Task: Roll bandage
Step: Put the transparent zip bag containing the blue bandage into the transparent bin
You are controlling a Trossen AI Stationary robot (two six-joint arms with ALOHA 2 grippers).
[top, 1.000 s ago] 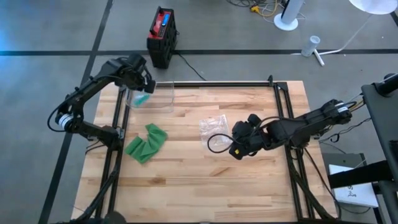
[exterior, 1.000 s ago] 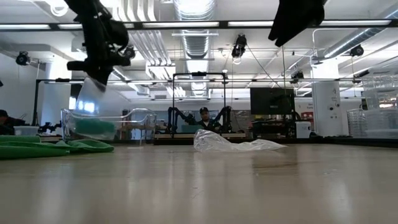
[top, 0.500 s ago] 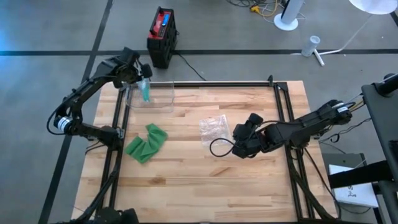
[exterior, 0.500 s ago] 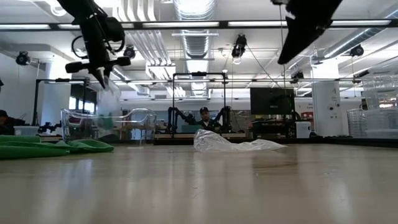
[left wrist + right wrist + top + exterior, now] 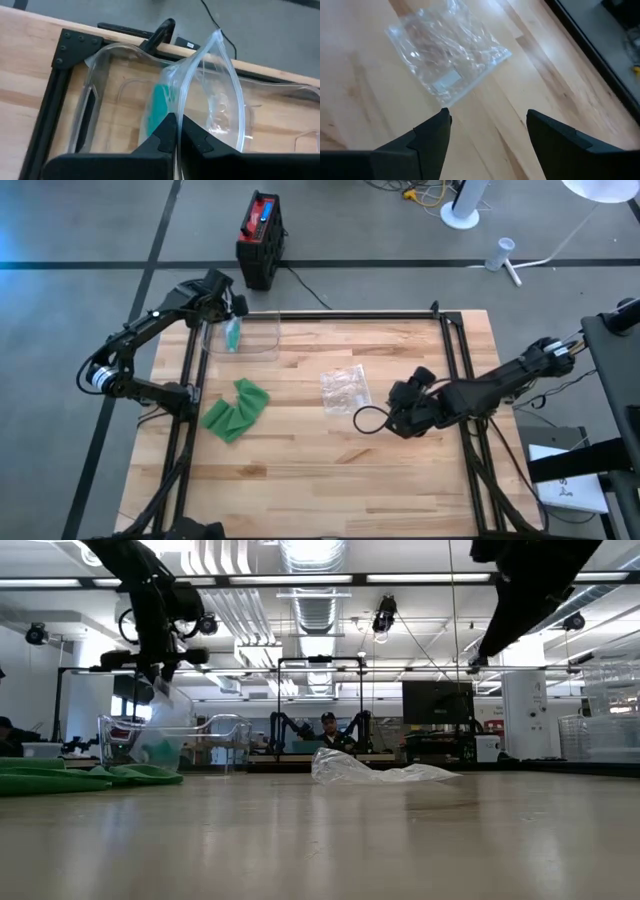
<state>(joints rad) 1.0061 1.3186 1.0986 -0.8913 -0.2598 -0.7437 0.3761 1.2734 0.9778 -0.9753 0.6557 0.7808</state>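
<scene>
— Wooden slats make up the table [image 5: 330, 470], dark rails around it, grey floor beyond. Where's the left arm?

— Reaching to the far left corner. The left gripper [image 5: 175, 131] has its fingers pinched together on the edge of a clear plastic bag [image 5: 215, 100], which hangs into a clear plastic bin [image 5: 243, 337]. Something teal, a bandage roll [image 5: 159, 107], sits inside the bag.

— And the right arm?

— Stretched low over the table's right side. The right gripper [image 5: 487, 125] hovers with its fingers spread apart, holding nothing, near a crumpled empty plastic bag [image 5: 345, 386] lying flat mid-table.

— Anything else around?

— Loose green bandage [image 5: 235, 410] lies folded by the left rail, well apart from both grippers. A red-and-black box [image 5: 260, 238] stands on the floor behind. In the low view, a person [image 5: 328, 730] sits far back under ceiling strip lights.
</scene>
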